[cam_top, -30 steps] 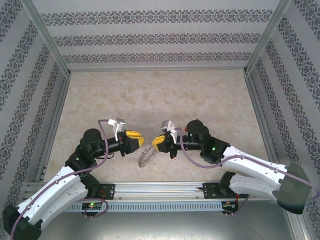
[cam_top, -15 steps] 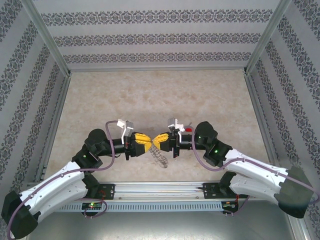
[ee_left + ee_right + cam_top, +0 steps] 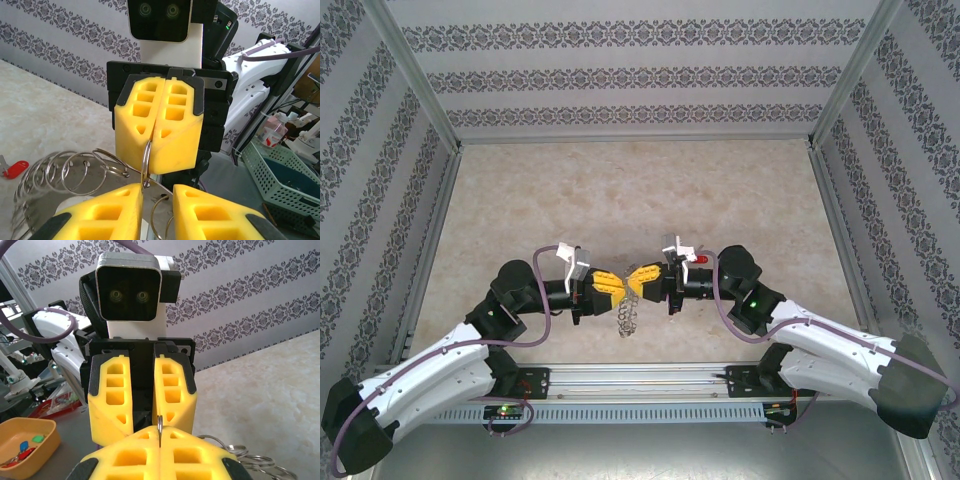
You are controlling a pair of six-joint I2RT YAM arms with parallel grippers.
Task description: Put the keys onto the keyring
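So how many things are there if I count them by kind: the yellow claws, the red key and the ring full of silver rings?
yellow claws: 2, the left claw and the right claw
red key: 1
keyring strung with silver rings: 1
total: 4

Bright yellow fingers on black mounts mark both the left gripper (image 3: 158, 195) and the right gripper (image 3: 159, 437). Below the claws hangs the silvery grey keyring (image 3: 627, 317). Just beyond the right claw is the red-headed key (image 3: 15, 168). Under them is the beige marbled table (image 3: 620, 190). The walls (image 3: 640, 75) around it are white with dark damask stripes.
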